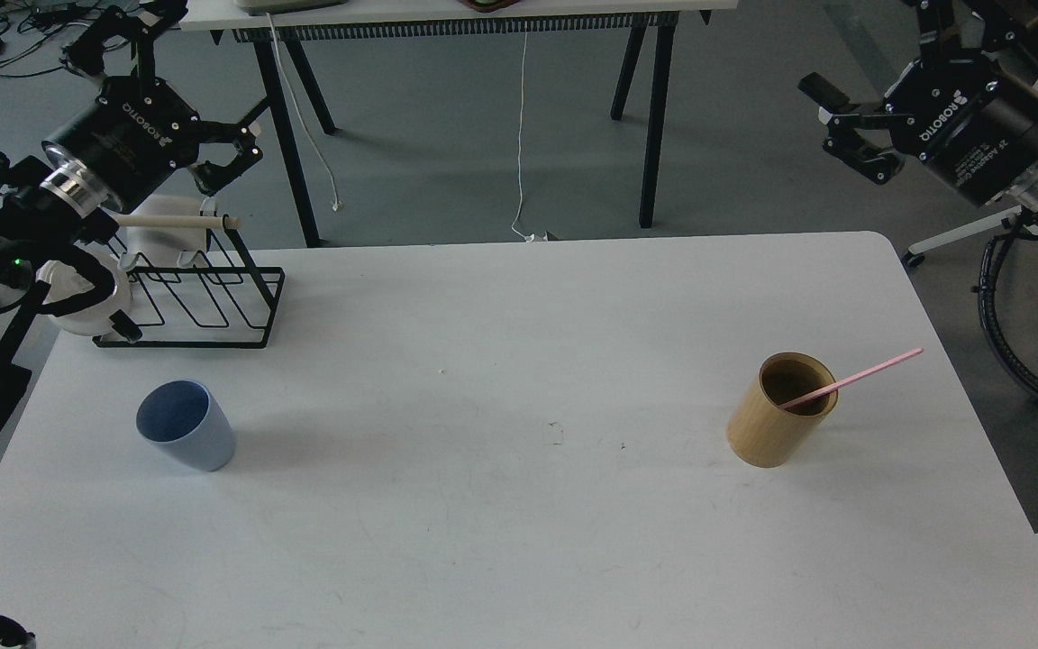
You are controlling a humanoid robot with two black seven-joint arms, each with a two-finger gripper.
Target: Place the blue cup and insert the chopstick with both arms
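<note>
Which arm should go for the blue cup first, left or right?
Left. The blue cup stands upright on the table's left side, below the open left gripper. The right gripper, also open, hangs over the far side, nearer the bamboo holder with the chopstick.

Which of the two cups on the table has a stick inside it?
The tan bamboo-coloured holder on the right: the pink chopstick leans out of its mouth. The blue cup on the left stands empty.

Blue cup (186, 425) upright at table (501, 541) left, pink chopstick (852, 378) leaning in tan holder (780, 411) at right
</note>
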